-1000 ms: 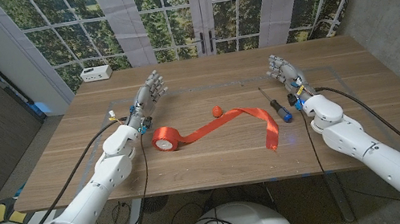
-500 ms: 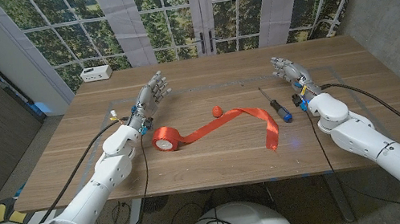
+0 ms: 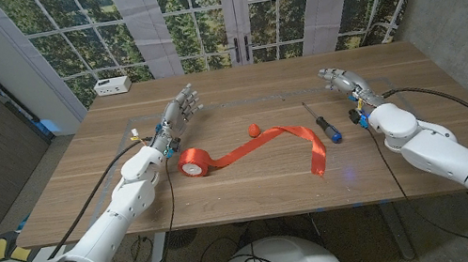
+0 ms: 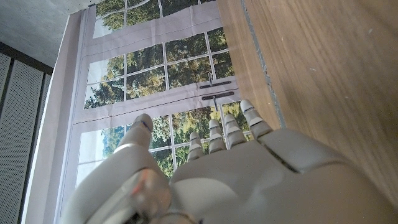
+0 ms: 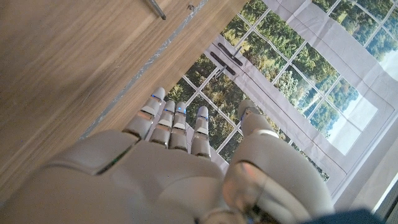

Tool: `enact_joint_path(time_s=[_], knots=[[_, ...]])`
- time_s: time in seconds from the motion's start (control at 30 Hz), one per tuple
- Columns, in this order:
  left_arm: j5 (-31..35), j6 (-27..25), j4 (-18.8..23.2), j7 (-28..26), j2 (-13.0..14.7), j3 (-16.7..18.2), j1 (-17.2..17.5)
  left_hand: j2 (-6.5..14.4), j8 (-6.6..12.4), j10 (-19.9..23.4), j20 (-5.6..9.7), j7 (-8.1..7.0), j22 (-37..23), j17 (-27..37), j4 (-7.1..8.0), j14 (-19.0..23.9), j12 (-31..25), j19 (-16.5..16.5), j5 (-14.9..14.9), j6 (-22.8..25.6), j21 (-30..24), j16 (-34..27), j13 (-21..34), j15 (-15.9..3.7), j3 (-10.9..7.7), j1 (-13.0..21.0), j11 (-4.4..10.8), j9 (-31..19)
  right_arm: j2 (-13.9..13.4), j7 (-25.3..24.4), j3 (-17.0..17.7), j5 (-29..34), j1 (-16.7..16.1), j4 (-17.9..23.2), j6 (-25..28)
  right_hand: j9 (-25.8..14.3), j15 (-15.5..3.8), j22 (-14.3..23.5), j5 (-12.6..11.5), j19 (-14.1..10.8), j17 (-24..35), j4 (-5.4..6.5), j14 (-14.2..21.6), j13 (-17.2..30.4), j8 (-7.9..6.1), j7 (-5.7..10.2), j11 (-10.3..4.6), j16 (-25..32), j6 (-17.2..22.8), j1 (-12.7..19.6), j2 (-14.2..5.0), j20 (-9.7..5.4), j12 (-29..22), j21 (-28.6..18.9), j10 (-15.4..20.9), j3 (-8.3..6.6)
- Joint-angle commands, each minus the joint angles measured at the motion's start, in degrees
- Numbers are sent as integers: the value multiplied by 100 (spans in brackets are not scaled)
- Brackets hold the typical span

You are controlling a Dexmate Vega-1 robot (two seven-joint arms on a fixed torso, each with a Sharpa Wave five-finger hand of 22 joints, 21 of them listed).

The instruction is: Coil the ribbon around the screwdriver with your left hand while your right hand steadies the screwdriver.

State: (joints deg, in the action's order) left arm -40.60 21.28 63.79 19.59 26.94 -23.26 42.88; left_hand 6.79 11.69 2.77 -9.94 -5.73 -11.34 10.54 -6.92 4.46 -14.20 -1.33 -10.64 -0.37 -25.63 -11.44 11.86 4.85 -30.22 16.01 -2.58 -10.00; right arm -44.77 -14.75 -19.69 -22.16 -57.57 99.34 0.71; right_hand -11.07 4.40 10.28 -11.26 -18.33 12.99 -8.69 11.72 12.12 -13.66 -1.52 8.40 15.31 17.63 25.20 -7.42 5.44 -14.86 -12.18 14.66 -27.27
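Fingers (image 3: 185,100) of the left hand (image 3: 172,115) are spread and reach up and away over the table (image 3: 250,171), grasping nothing; the left wrist view shows the same hand (image 4: 249,180) from behind, its fingers (image 4: 214,137) straight and slightly apart against the window panes. On the other side, the right hand (image 3: 344,86) is likewise released, its fingers (image 3: 331,75) partly curled with nothing between them, and the right wrist view shows its palm side with the fingertips (image 5: 168,115) over the table's far edge.

Between the two hands lies the red ribbon (image 3: 283,137). Its roll (image 3: 193,163) sits on the table near the left forearm, below the left hand, and the loose strip runs from it toward the right in a wavy line, ending in a tail that drops toward the near edge. A small red ball (image 3: 254,129) lies just beyond the strip, apart from the roll.

Just right of the ribbon's bend is the screwdriver (image 3: 323,123), lying flat with its thin metal shaft pointing away and its black-and-blue handle toward the near side. It is near the right hand but not touched by it. A stretch of the shaft (image 5: 156,9) appears in the right wrist view.

At the table's far left corner stands a small white box (image 3: 113,85).
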Motion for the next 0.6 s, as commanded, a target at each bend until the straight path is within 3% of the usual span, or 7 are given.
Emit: enact_joint_path(time_s=[0.03, 0.23, 0.33, 0.4, 0.5, 0.6], knots=[[-35, -18, -171, 156, -51, -23, -108, 14, 10, -19, -71, -13, -9, 27, 28, 16, 20, -1, -2, 50, -1, -18, 24, 35, -18, -62, -49, -33, -605, -59, 28, 249, -135, 864, 1270, -7, -3, 8, -57, -65, 34, 32, 81, 19, -20, 5, -6, 53, 80, 11, -84, 9, -56, -46, 91, -6], [-48, -32, -283, 239, -87, -38, -176, 14, 2, -15, -81, -14, -11, 28, 30, 17, 21, 3, -2, 53, 3, -16, 25, 44, -19, -70, -54, -34, -838, -53, 35, 299, -163, 1229, 1800, -8, -36, 9, -63, -96, 47, 52, 120, 18, -20, 13, -29, 73, 129, 15, -131, -3, -67, -54, 146, -9], [-39, -16, -335, 259, -107, -43, -208, 15, 1, -16, -84, -14, -11, 28, 31, 18, 23, 6, -2, 57, 5, -16, 26, 51, -20, -72, -53, -34, -860, 49, 115, 170, -236, 1221, 1678, -9, -35, 9, -67, -119, 54, 63, 170, 18, -35, 10, -29, 95, 196, 15, -149, 7, -69, -59, 168, -6], [-38, -18, -381, 280, -124, -49, -237, 16, -1, -18, -86, -13, -12, 29, 32, 20, 24, 6, -2, 58, 6, -17, 26, 47, -21, -74, -55, -34, -989, -86, 72, 291, -220, 1478, 2142, -9, -39, 9, -67, -121, 57, 67, 180, 18, -35, -1, -25, 100, 210, 13, -152, 7, -67, -59, 172, -3], [-57, -14, -475, 367, -149, -54, -285, 19, -8, -16, -88, -14, -13, 29, 33, 19, 25, 8, -4, 55, 8, -15, 27, 48, -24, -77, -49, -35, -1039, -96, 92, 280, -245, 1569, 2250, -9, -32, 9, -68, -134, 65, 79, 201, 18, -29, -16, -7, 111, 226, 7, -164, 10, -69, -61, 192, 2], [-48, 6, -536, 399, -167, -60, -317, 20, -10, -18, -91, -7, -13, 30, 35, 27, 27, 9, -4, 56, 9, -18, 27, 52, -25, -80, -52, -35, -1150, -157, 23, 389, -185, 1793, 2680, -9, -34, 10, -69, -146, 68, 84, 207, 18, -30, -19, 10, 114, 245, 5, -167, 13, -72, -64, 208, 6]])
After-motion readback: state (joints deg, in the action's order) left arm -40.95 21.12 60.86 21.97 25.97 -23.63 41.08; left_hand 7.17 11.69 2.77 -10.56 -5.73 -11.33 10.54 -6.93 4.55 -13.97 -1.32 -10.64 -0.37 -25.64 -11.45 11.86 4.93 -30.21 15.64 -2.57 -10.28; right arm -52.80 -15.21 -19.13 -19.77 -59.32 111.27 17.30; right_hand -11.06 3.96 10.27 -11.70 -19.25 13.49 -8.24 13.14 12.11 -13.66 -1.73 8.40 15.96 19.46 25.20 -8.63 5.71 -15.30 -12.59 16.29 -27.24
